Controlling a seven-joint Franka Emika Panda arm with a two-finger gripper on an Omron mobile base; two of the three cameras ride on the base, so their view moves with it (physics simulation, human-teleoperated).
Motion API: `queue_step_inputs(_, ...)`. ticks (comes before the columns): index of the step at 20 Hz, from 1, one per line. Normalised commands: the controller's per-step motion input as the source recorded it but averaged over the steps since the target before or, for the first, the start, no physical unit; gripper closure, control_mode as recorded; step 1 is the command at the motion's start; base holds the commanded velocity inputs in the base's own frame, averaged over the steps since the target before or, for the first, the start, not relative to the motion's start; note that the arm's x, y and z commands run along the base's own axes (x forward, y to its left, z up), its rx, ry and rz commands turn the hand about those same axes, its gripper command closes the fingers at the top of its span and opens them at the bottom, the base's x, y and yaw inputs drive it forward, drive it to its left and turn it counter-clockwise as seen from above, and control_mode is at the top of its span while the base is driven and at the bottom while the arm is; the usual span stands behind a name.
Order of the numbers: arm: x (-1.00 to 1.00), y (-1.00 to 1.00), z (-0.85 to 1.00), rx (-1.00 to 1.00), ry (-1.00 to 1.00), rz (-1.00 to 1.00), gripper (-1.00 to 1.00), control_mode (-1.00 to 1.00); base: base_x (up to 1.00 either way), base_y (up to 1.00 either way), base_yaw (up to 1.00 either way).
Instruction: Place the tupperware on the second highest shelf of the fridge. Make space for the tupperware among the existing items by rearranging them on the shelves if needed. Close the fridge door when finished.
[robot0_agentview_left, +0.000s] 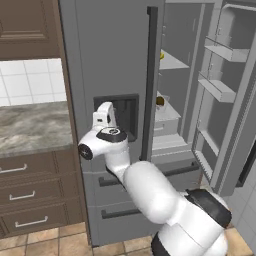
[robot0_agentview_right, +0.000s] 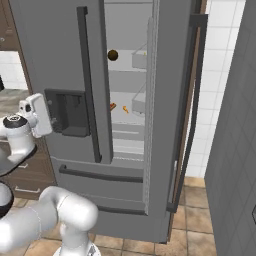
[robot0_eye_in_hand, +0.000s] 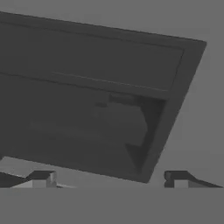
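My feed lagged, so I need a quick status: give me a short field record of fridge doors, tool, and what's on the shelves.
fridge: right door open, left door shut
tool: open, empty, facing the dispenser recess in the left door
brown lump: on an upper shelf
carrot: on a lower shelf, beside a red item
tupperware: apparently on a middle shelf, hard to confirm

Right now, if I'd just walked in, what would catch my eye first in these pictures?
Probably the fridge: its right door hangs wide open, baring pale shelves with a dark brown round lump up high and an orange carrot lower down. Next, the white arm, whose gripper hovers open, facing the black dispenser recess in the closed left door.
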Motion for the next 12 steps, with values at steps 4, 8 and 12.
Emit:
queue_step_inputs(4, -0.97, 0.00, 0.50, 0.36, -0.13, 0.05, -1.00, -1.00, 0.00, 0.00, 0.00)
queue_step_inputs(8, -0.93, 0.00, 0.74, 0.47, -0.15, -0.08, -1.00, -1.00, 0.00, 0.00, 0.00)
queue_step_inputs(12, -0.82, -0.21, 0.62, 0.55, -0.17, -0.32, -1.00, -1.00, 0.00, 0.00, 0.00)
